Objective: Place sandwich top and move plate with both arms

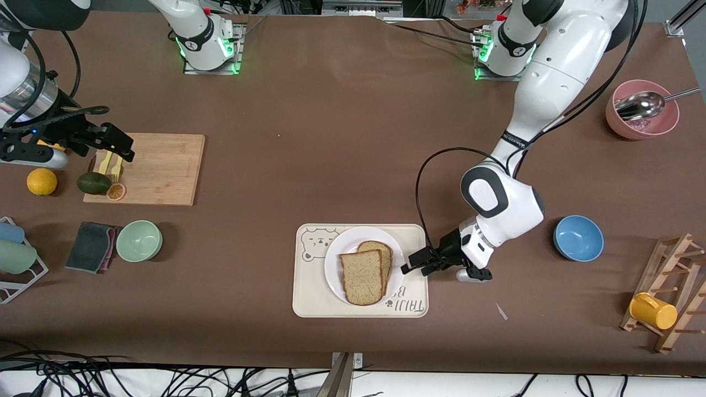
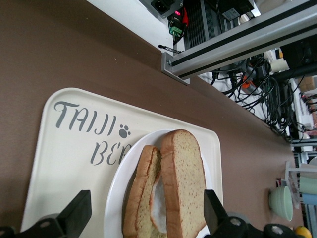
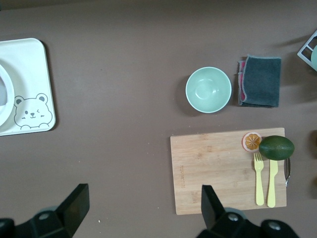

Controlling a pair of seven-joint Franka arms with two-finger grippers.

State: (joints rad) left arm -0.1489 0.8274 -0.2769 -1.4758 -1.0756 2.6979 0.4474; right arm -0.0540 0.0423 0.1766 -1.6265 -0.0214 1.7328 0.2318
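The sandwich top (image 1: 361,277) lies on the white plate (image 1: 334,270), over a second slice (image 1: 380,255) and shifted off it. The plate sits on a cream bear tray (image 1: 309,300). In the left wrist view the top slice (image 2: 183,183) covers the lower slice (image 2: 141,198), with egg white showing between them, on the plate (image 2: 116,193). My left gripper (image 1: 415,263) is open and empty, low at the tray's edge toward the left arm's end, facing the plate (image 2: 146,218). My right gripper (image 1: 113,144) is open and empty, up over the cutting board's end (image 3: 143,208).
A wooden cutting board (image 1: 160,168) holds an avocado (image 1: 94,183), an orange slice and yellow cutlery. A green bowl (image 1: 139,240), a dark cloth (image 1: 91,239) and an orange (image 1: 42,181) are close by. A blue bowl (image 1: 578,237), a pink bowl with spoon (image 1: 641,110) and a cup rack (image 1: 667,298) stand toward the left arm's end.
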